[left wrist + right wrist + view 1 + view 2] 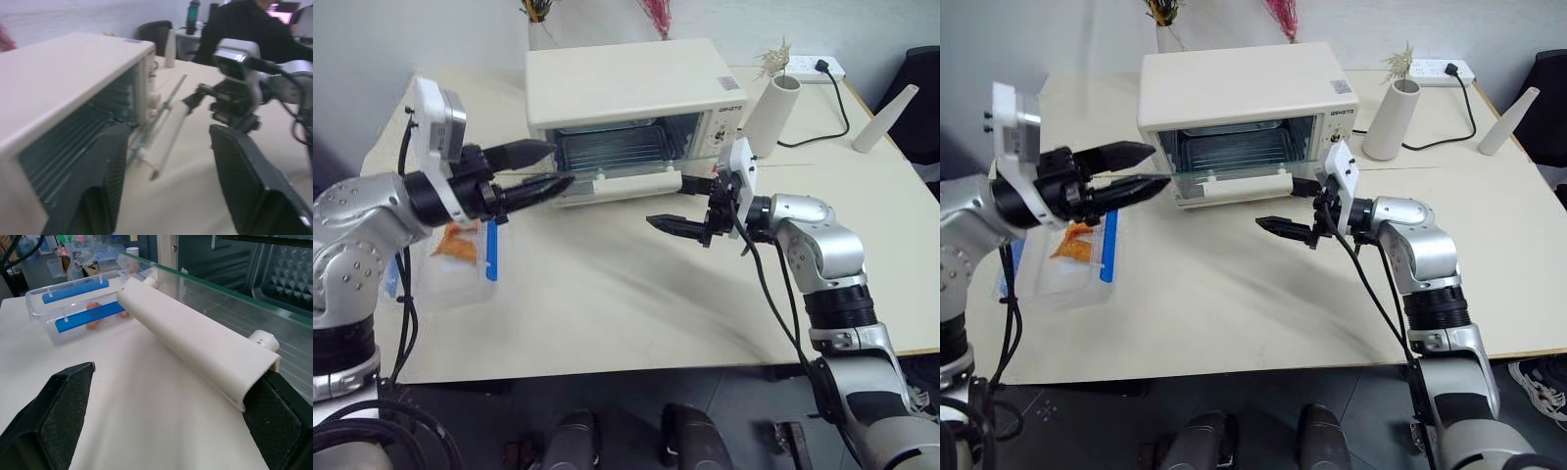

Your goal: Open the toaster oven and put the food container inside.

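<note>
**Oven door partly open, box not yet picked up**

Oven [626, 83] sits at the back of the worktop [636, 294]. Its glass door [1224, 184] is only partly open, still tilted up, handle [636, 186] at the front edge. Wire rack visible inside, cavity looks free.

Right hand [677, 211]: at the handle's right end, fingers spread wide. In the right wrist view one pad [279, 411] sits just past the handle's end, the other pad is well off over the worktop. Nothing gripped.

Left hand [533, 171]: in front of the door's left edge, pointing across toward the oven. Fingers partly apart, nothing between them. Can't tell if the tips touch the glass.

Box [1062, 255]: flat on the worktop near the left edge, below and behind the left hand, well apart from the oven. Lid on, blue clips up, orange food inside. Untouched.

Step, as I read it: the door is still being opened; lowering it the rest of the way is next.

Fetching the box after that needs:
- right hand clear of the handle without nudging the door up
- left hand down to the box, fingers wide enough to span it
- lift level, slide onto the rack over the open door
- risk: clipping the glass edge on the way in
</note>
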